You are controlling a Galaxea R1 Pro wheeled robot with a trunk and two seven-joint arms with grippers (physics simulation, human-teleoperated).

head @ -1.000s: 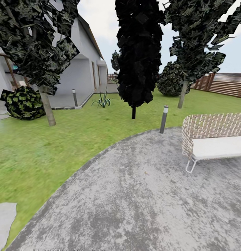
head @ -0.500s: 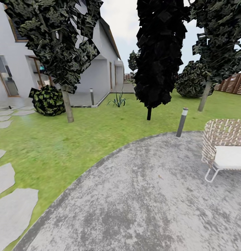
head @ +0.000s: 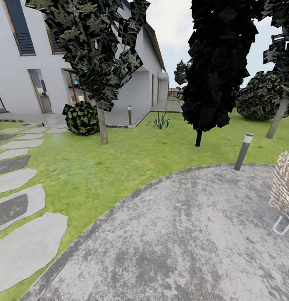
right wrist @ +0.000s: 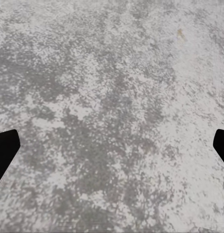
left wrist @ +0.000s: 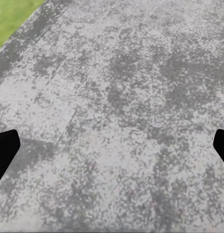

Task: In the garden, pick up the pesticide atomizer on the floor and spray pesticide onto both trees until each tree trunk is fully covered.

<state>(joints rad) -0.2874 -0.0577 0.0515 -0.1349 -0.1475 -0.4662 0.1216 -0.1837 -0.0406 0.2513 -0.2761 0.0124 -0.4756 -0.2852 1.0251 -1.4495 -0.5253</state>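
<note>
We stand on a grey mottled paved patch (head: 182,242), searching rather than working: no atomizer is to be seen here, so we judge the pickup not yet begun.

Our left gripper (left wrist: 112,145) hangs over that paving with its two dark fingertips (left wrist: 5,150) at the far edges of its wrist view, spread wide with nothing between them. Directly beneath it lies bare stone, and off beyond one corner a strip of lawn (left wrist: 12,14). Our right gripper (right wrist: 112,145) is likewise spread apart and empty, its fingertips (right wrist: 5,150) wide, with only speckled stone below. We take it both arms are held low and open so as to be ready for a grab from the floor.

Ahead of both grippers, across the lawn, a tree with a pale bare trunk (head: 103,127) and a blocky canopy rises before the white house (head: 31,83); another pale trunk (head: 277,119) leans further toward our right side. Whether these are the two to spray we cannot say for sure. Between them stands a dark narrow conifer (head: 217,67), and nearer the paving a bollard lamp (head: 243,151). A wicker bench (head: 284,184) sits beyond our right gripper; stepping stones (head: 19,200) run past our left.

No writing or label is readable anywhere.
</note>
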